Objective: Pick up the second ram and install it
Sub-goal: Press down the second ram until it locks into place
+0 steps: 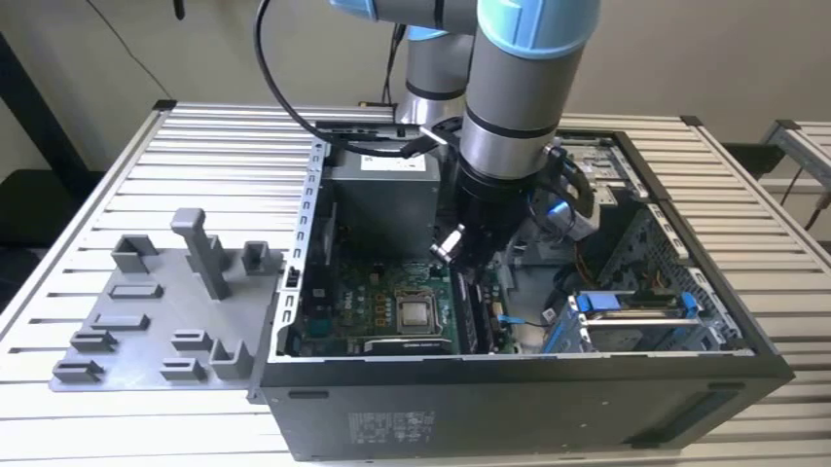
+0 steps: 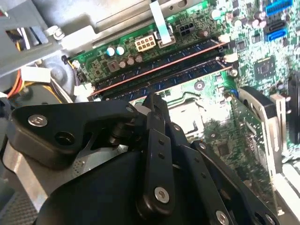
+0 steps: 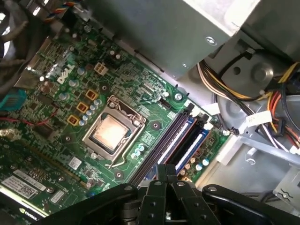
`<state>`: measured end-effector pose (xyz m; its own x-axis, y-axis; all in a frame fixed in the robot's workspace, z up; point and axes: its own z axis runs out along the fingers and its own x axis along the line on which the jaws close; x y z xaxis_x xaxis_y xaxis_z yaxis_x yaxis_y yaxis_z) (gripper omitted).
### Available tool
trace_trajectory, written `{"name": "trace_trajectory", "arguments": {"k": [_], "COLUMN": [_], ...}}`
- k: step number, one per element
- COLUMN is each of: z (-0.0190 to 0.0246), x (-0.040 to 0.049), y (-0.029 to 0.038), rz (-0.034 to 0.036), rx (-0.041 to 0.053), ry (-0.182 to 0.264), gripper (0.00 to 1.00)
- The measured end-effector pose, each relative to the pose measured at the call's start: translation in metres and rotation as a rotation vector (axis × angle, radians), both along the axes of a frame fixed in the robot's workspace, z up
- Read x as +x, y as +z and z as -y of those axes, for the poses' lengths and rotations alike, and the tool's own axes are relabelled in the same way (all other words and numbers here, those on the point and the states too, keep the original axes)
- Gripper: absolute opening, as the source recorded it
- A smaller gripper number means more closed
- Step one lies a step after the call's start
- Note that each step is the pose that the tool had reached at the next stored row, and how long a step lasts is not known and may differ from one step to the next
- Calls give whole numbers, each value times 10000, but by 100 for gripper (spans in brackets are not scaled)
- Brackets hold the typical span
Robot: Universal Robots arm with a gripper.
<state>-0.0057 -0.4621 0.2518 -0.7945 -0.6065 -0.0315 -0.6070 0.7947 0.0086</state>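
My gripper (image 1: 465,265) reaches down inside the open computer case (image 1: 520,413), over the memory sockets (image 3: 176,140) beside the processor (image 3: 110,132). Its black fingers (image 2: 153,104) are pressed together with nothing between them. In the second wrist view two dark bluish sticks with black chips stand side by side in the sockets. The second ram (image 2: 187,75) is the one closer to my fingertips, and the other stick (image 2: 159,64) lies just beyond it. My fingertips (image 3: 166,172) sit close above the sockets' middle. Whether they touch the stick cannot be told.
A grey fixture plate (image 1: 156,321) with upright blocks lies on the slatted table at the exterior view's left. Inside the case are the power supply (image 1: 383,199), a cable bundle (image 3: 262,108), a drive cage (image 1: 636,316) and an expansion card (image 2: 255,126).
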Motion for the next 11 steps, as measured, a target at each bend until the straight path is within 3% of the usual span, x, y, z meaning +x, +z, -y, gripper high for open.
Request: {"name": "trace_trajectory", "arguments": {"k": [11], "z": [0], "x": [0], "y": [0], "rz": [76], "rx": [1], "ry": [1979], "gripper": [11]}}
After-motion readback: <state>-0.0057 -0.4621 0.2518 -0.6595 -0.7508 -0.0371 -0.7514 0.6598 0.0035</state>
